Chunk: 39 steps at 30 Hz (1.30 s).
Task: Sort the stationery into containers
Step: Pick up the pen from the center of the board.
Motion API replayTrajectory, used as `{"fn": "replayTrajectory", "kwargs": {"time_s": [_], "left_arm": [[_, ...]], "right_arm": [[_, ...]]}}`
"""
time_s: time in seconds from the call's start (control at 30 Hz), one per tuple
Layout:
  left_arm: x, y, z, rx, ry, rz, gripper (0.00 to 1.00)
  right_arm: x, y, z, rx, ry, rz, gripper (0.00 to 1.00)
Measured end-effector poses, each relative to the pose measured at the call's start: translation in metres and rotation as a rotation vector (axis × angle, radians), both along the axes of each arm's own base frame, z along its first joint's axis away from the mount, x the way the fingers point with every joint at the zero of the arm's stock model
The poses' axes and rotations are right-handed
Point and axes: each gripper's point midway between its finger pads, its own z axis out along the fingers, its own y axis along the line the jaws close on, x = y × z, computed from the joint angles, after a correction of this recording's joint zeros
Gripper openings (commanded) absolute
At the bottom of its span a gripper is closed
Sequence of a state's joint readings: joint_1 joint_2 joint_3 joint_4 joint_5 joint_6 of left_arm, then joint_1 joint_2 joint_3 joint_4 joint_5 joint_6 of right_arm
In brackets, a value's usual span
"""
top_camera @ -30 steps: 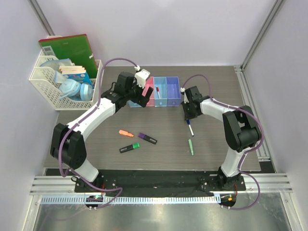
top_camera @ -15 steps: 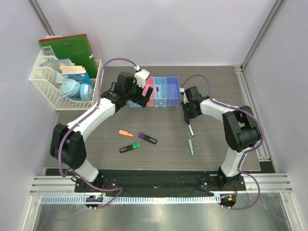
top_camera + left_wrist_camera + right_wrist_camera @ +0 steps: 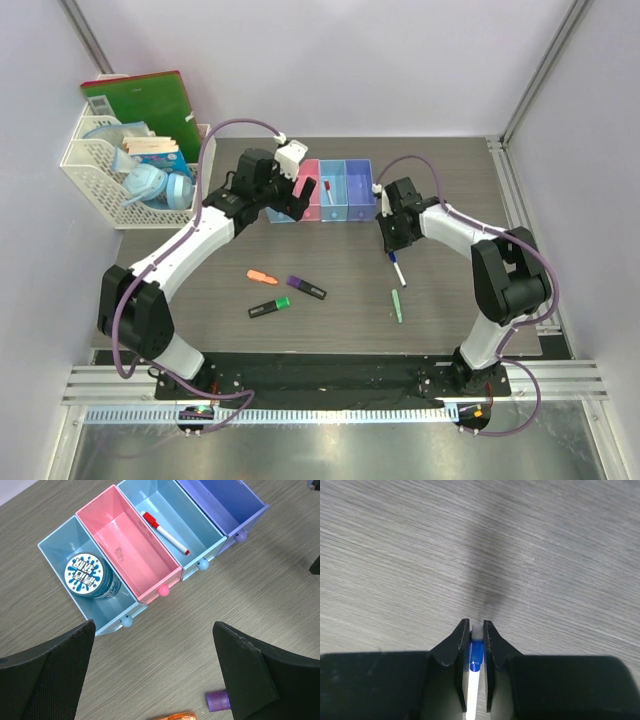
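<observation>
The left gripper (image 3: 154,630) is hovering over the joined bins with its jaws spread wide, carrying nothing. Below it, the round blue tub is sitting in the leftmost light blue bin (image 3: 56,542) and the red-capped marker (image 3: 165,532) is lying in the other light blue bin (image 3: 145,497). Further right, the right gripper (image 3: 476,626) is pinching the blue-capped marker (image 3: 475,656) by its cap. The marker is probably light, stiff and slick, so it is liable to swing, or the cap to slip. A mid-barrel hold looks steadier.

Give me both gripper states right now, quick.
Left gripper: open, holding nothing.
Right gripper: shut on the blue-capped marker.
</observation>
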State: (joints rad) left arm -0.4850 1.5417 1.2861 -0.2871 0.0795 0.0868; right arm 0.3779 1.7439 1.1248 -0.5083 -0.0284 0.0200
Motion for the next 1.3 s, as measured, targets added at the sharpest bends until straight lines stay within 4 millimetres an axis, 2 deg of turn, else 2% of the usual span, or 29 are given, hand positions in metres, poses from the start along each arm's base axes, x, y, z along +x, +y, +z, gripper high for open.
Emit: {"fn": "replayTrajectory", "kwargs": {"time_s": [0.23,0.47,0.8,0.87,1.03,1.17,1.3], "left_arm": [[0.000,0.000,0.000,0.000,0.000,0.000,1.00],[-0.004,0.002,0.001,-0.001,-0.004,0.001,1.00],[-0.011,0.003,0.000,-0.003,-0.002,-0.017,1.00],[-0.013,0.002,-0.002,-0.007,0.004,-0.029,1.00],[-0.019,-0.006,-0.004,-0.034,0.024,-0.071,1.00],[-0.030,-0.020,-0.007,-0.088,0.059,-0.139,1.00],[-0.046,-0.039,-0.009,-0.175,0.101,-0.220,1.00]], "right_arm": [[0.008,0.004,0.028,0.023,-0.058,0.021,0.01],[0.014,0.005,0.066,0.043,-0.137,0.034,0.01],[0.007,0.000,0.099,0.053,-0.196,0.047,0.01],[0.007,0.003,0.116,0.103,-0.220,0.051,0.01],[0.011,0.018,0.184,0.286,-0.355,0.046,0.01],[0.014,0.030,0.235,0.410,-0.493,0.061,0.01],[0.024,0.041,0.269,0.501,-0.598,0.066,0.01]]}}
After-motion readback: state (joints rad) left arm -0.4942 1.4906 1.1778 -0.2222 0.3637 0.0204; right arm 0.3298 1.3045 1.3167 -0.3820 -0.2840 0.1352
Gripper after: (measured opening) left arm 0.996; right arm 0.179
